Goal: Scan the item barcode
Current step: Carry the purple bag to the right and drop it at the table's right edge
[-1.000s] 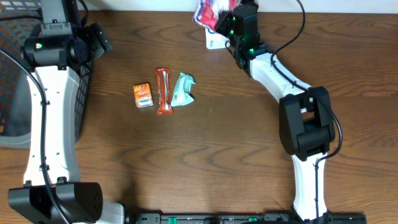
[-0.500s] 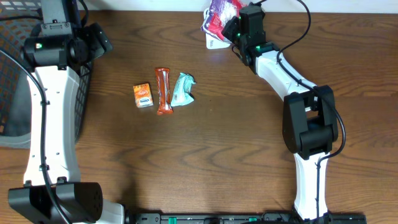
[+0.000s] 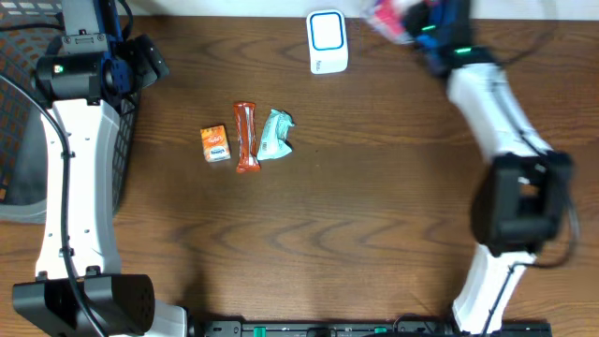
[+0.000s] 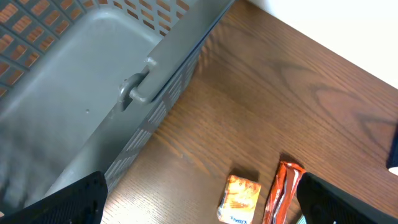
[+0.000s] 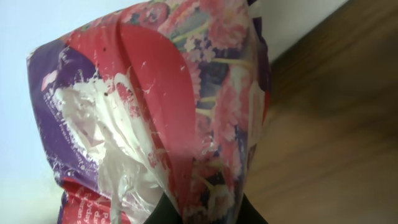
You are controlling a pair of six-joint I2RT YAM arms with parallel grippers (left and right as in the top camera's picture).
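Overhead: right gripper (image 3: 423,21) pinches a pink packet (image 3: 388,17) tight, near the scanner (image 3: 327,42); left gripper (image 3: 150,58) gapes empty beside the basket (image 3: 19,122).

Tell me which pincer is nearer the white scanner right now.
Right. The right pincer, shut on the pink packet, is just beyond the scanner along the far edge; the left pincer hangs open farther away, beside the basket.

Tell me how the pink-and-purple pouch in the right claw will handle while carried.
Probably floppy: the pouch is creased, crinkled film, bunched where the right claw pinches it. Likely light, since one pinch holds it. Its glossy skin may slip.
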